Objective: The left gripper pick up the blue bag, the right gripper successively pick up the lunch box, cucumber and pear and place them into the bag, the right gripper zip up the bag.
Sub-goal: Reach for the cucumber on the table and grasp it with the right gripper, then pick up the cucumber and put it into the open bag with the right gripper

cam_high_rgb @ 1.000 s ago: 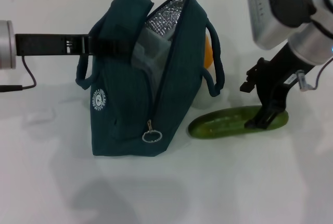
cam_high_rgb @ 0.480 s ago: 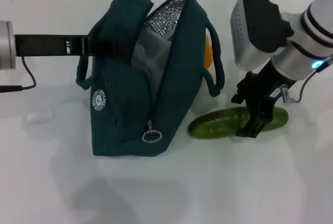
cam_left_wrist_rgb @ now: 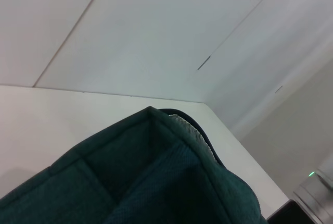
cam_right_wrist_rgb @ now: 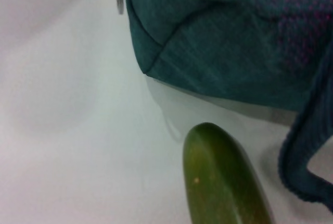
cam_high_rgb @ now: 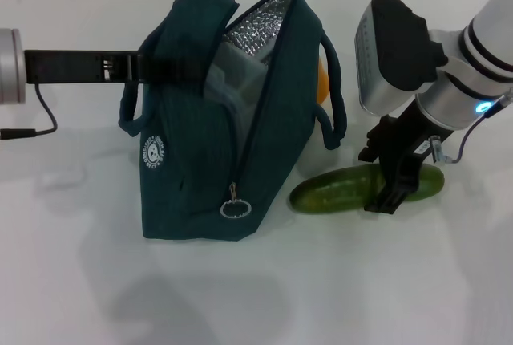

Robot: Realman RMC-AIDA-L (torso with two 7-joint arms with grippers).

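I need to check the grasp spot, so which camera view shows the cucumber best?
The head view: the cucumber lies there at nearly full length on the table beside the blue bag, with the right gripper over its right part. The right wrist view shows only one rounded end; the left wrist view shows none of it.

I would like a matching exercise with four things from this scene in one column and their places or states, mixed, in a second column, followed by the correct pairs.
Things:
1. cucumber
2. pear
3. blue bag
4. zipper ring

Places or states:
A. hangs low on the front of the bag
B. stands unzipped, silvery lining showing
C. lies on the table under the right end effector
D. mostly hidden behind the bag

Pairs: 1-C, 2-D, 3-B, 4-A
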